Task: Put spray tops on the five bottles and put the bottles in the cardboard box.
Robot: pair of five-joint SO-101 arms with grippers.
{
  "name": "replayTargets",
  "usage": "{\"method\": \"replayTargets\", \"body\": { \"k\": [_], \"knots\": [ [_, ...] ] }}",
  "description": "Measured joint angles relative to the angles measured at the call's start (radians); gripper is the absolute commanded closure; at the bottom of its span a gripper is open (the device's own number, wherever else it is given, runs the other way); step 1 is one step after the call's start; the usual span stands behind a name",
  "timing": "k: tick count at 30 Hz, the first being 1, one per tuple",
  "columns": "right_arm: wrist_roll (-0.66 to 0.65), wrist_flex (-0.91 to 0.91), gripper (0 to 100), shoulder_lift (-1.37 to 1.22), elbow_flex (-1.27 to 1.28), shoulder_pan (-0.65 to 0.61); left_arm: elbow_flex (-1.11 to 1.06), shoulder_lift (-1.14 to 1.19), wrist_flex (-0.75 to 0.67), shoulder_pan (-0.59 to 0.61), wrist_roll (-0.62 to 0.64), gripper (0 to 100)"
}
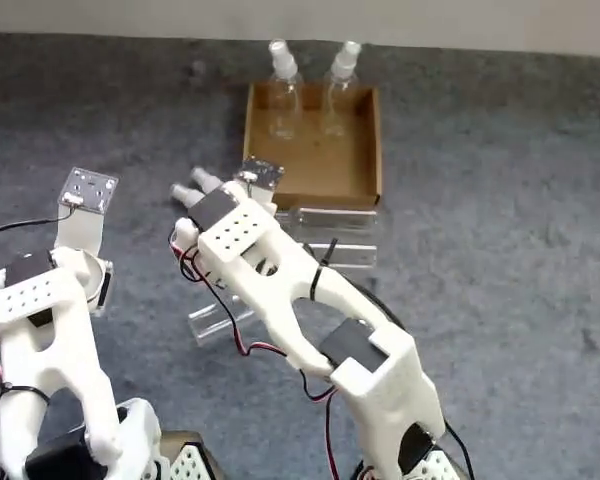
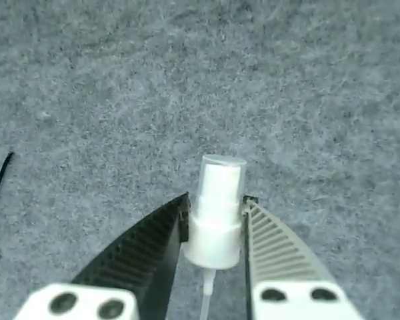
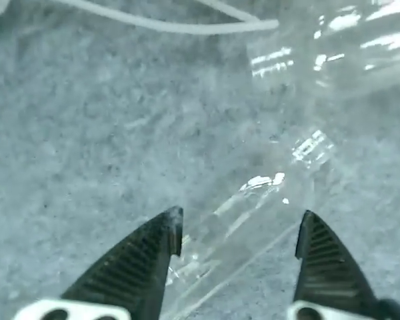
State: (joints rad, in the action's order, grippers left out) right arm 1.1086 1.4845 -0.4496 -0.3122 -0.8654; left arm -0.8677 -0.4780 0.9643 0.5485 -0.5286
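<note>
Left tool point(image 2: 217, 201) clamping spray top point(image 2: 215, 230), right tool point(image 3: 241, 215) spread astride bottle point(image 3: 280, 177)

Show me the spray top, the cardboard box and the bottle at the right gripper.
spray top point(image 2: 214, 235), left wrist view, white collar.
cardboard box point(image 1: 330, 165), high view, floor.
bottle point(image 3: 247, 220), right wrist view, clear body.

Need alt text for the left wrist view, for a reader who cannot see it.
The left hand is shut on a white plastic spray top with a clear cap, its two ribbed fingers pressing the collar from either side. A thin tube extends from its base, and a grey felt-like table covering lies beyond.
</note>
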Motion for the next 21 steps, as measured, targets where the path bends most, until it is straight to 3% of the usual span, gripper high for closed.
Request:
{"method": "replayTargets", "body": {
  "k": [9, 14, 21],
  "knots": [
    [0.009, 0.051, 76.5, -0.049, -0.002, 0.005, 0.000, 0.000, 0.000, 0.000, 0.000, 99],
    [0.009, 0.091, 83.4, -0.052, -0.002, 0.087, 0.000, 0.000, 0.000, 0.000, 0.000, 99],
    [-0.097, 0.144, 85.2, -0.052, -0.002, 0.169, 0.000, 0.000, 0.000, 0.000, 0.000, 99]
  ]
}}
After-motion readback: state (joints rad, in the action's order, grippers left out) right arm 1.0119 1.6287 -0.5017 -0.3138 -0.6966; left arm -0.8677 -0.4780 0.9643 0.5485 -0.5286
